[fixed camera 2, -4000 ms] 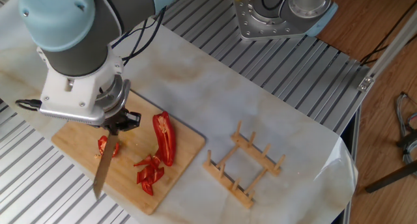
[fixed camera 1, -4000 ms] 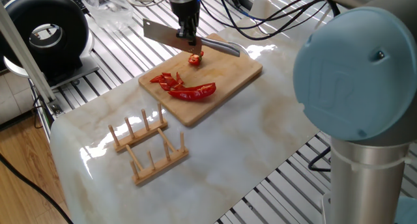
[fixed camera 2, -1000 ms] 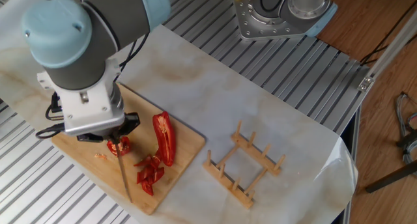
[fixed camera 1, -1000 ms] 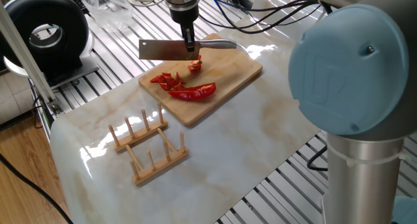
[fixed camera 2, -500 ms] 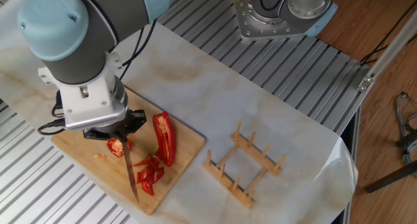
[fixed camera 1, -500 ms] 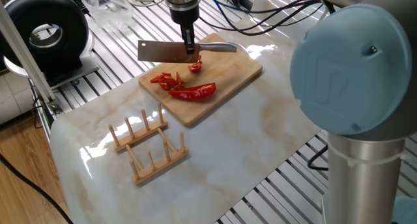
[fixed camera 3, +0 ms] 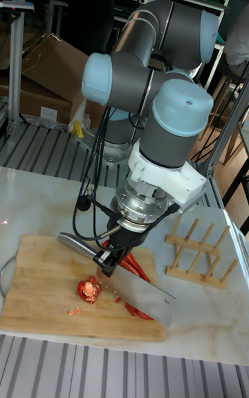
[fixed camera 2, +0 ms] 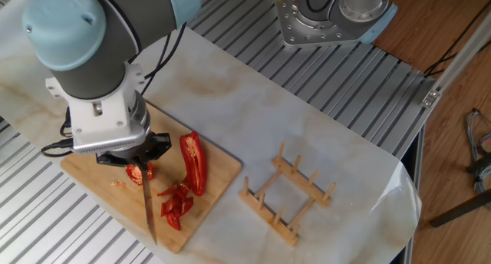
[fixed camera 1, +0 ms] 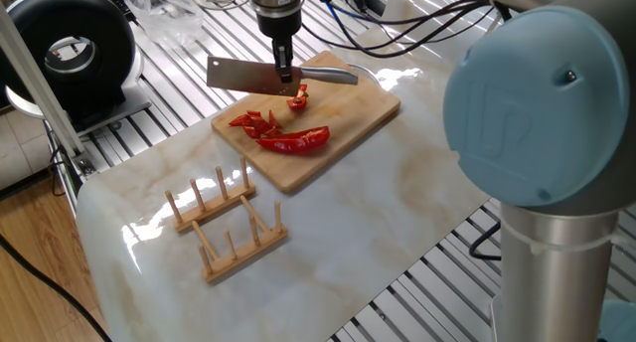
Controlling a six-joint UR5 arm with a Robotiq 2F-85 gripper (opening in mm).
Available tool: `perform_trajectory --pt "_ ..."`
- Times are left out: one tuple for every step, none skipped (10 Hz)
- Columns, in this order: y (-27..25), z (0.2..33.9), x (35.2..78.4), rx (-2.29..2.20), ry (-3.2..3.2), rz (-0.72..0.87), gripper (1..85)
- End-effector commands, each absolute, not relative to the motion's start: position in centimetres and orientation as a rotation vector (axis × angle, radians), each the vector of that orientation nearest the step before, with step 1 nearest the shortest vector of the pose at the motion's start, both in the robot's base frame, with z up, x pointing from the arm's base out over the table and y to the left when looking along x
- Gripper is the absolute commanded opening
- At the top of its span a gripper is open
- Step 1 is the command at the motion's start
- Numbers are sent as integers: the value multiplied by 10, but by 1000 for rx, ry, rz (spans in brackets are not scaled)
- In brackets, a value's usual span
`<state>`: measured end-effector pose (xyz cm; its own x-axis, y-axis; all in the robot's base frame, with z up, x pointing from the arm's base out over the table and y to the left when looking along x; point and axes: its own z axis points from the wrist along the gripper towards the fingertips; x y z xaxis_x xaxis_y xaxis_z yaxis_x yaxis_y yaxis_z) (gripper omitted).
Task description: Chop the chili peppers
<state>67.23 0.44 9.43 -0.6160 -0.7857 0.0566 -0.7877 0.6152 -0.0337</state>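
On the wooden cutting board (fixed camera 1: 366,110) lie the chili peppers: a long red half (fixed camera 1: 299,140), a cluster of cut strips (fixed camera 1: 253,123) and a small chunk (fixed camera 1: 297,100). My gripper (fixed camera 1: 285,80) is shut on a cleaver (fixed camera 1: 242,77), gripping it where blade meets handle. It holds the blade just above the board, beside the small chunk (fixed camera 2: 136,172). In the other fixed view the blade (fixed camera 2: 148,211) runs edge-down between the chunk and the strips (fixed camera 2: 176,205), with the long half (fixed camera 2: 193,163) to the right. The tall fixed view shows the gripper (fixed camera 3: 109,260), the blade (fixed camera 3: 142,291) and the chunk (fixed camera 3: 88,289).
A wooden peg rack (fixed camera 1: 227,223) stands on the marble top in front of the board (fixed camera 2: 223,176). A black round device (fixed camera 1: 70,49) and cables sit at the back left. A large arm joint (fixed camera 1: 537,113) fills the right of one fixed view. A metal robot base (fixed camera 2: 330,14) is at the far side.
Since four seconds ago the cleaver has turned a little, blade still out to the left of the small chunk. Over the last second it only shifted slightly; the peppers have not moved.
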Motion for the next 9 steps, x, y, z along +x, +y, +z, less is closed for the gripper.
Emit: perform_trajectory --pt "3 92 673 1350 -2787 86 13" --pt "0 94 670 1358 -2773 97 13" --pt "0 94 668 1358 -2767 89 13" --pt "0 94 668 1357 -2766 91 13" --pt "-2 92 669 1357 -2761 104 13" --pt "-1 90 671 1360 -2761 102 13" --pt "1 88 672 1361 -2763 90 13" --pt "1 86 673 1363 -2763 91 13" --pt "1 86 673 1362 -2765 87 13"
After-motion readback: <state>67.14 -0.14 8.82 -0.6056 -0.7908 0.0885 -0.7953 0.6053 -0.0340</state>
